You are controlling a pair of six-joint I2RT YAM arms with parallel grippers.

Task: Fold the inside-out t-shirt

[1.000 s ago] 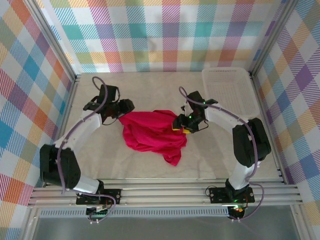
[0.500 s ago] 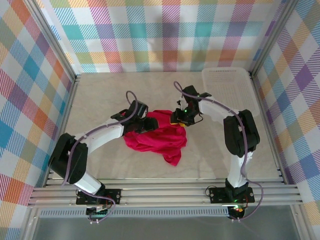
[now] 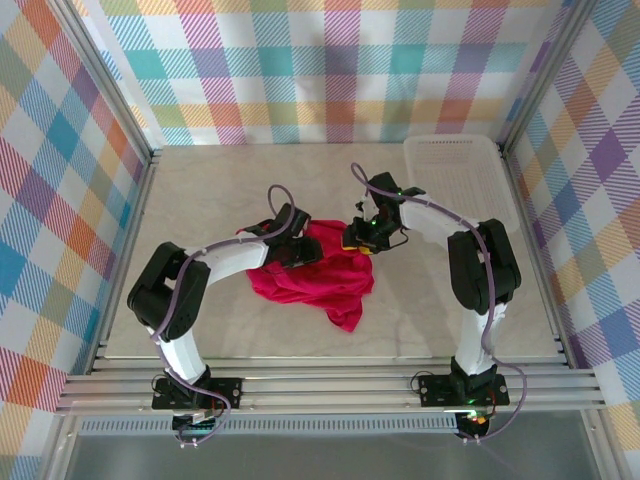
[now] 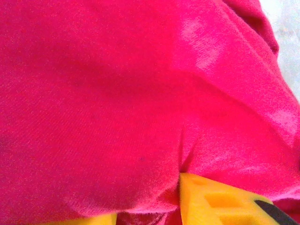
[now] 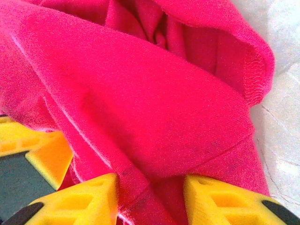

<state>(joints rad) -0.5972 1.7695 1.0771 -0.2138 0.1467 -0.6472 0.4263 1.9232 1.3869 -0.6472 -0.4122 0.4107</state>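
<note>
Evidently both arms have moved in since a second ago. The left gripper (image 3: 300, 250) was then at the left edge of the inside-out t-shirt (image 3: 315, 275); now it reaches over the shirt's far-left part, and that side of the cloth lies about where it was. The right gripper (image 3: 360, 238) has shifted slightly farther back, to the shirt's far-right corner.

The shirt lies crumpled at the middle of the table (image 3: 200, 200), between the two grippers. The heap spreads mostly side to side, with one tongue of cloth pointing toward the near edge on the right (which way the neck faces cannot be told).

From the right wrist, a seamed fold passes between the yellow fingers (image 5: 89, 197) but they still stand apart around it: no grip on the shirt yet. From the left wrist, cloth sits between the fingers (image 4: 215, 199), but whether it is clamped I cannot tell.

One shirt, two arms, one white tray (image 3: 460, 180) at the far right.
</note>
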